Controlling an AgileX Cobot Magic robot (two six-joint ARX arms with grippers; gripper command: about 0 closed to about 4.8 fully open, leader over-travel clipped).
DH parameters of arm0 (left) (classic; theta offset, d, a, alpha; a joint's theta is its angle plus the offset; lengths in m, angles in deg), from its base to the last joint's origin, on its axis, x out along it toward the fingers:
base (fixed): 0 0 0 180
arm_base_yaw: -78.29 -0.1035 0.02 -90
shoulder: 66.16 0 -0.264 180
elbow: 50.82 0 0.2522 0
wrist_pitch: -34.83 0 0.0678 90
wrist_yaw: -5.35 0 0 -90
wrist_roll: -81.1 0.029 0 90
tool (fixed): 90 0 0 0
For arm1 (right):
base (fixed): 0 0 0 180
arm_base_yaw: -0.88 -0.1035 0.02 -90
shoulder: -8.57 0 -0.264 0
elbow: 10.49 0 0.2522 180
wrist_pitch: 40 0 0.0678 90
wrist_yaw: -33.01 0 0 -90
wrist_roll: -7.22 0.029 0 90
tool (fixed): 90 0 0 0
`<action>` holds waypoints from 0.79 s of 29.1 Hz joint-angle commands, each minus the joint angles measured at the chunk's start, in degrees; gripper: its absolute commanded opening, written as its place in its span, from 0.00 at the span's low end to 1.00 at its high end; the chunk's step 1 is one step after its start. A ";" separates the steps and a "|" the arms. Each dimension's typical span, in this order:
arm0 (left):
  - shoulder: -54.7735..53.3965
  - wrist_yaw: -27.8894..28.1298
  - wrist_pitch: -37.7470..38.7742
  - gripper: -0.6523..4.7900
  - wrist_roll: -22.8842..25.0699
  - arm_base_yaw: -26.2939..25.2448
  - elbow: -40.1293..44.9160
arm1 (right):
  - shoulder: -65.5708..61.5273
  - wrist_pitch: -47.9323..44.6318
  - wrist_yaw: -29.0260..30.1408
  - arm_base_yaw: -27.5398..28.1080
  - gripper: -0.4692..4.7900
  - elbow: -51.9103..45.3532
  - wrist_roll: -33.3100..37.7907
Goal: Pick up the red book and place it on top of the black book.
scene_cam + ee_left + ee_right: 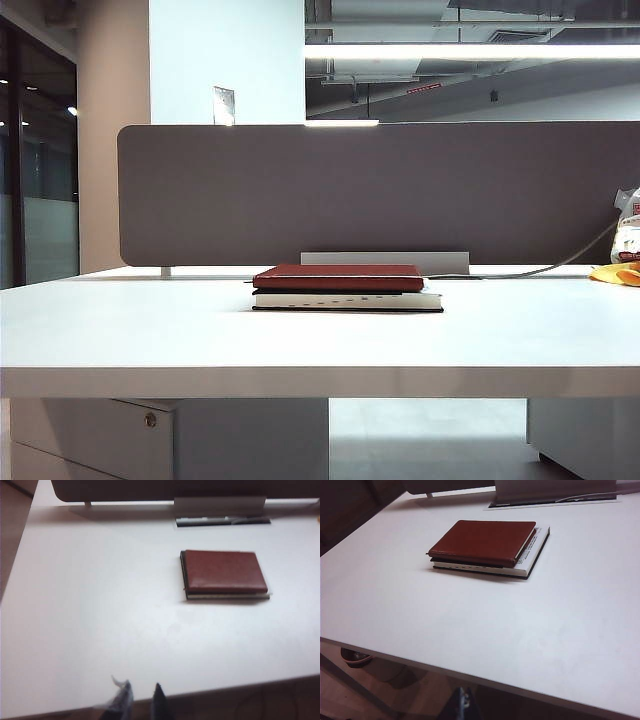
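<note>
Lying on the black book, red book well apart from left pincer, right pincer.

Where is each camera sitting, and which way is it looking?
Exterior view: low at the table's near edge, looking level across at the red book stacked on the black book; no arm shows.
Left wrist view: above the near edge, looking down at the books; the left gripper shows, jaws nearly shut and empty.
Right wrist view: off the table's edge, looking across at the books; the right gripper barely shows.
All views share the stacked books.

A white table stands before a grey partition, a yellow object at its far right edge.
</note>
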 commanded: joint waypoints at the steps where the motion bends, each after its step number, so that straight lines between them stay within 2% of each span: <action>1: 7.28 0.04 -10.75 0.22 -1.88 -0.09 12.07 | 0.00 -0.66 0.07 -0.04 0.09 0.28 -0.20; 5: 15.96 0.02 -21.79 0.22 -4.52 -0.09 28.57 | 0.00 0.20 -1.51 -0.02 0.09 0.22 -0.59; 10: 21.75 -1.86 -32.76 0.22 -7.19 -0.09 44.19 | 0.00 0.96 -2.95 0.02 0.09 0.13 -1.90; 16: 22.23 -4.09 -40.39 0.22 -7.17 -0.07 54.64 | 0.00 0.96 -4.02 0.04 0.09 0.02 -1.88; 23: 22.53 -4.02 -46.64 0.22 -6.93 -0.07 60.26 | 0.02 0.98 -5.51 0.04 0.09 -0.20 -1.88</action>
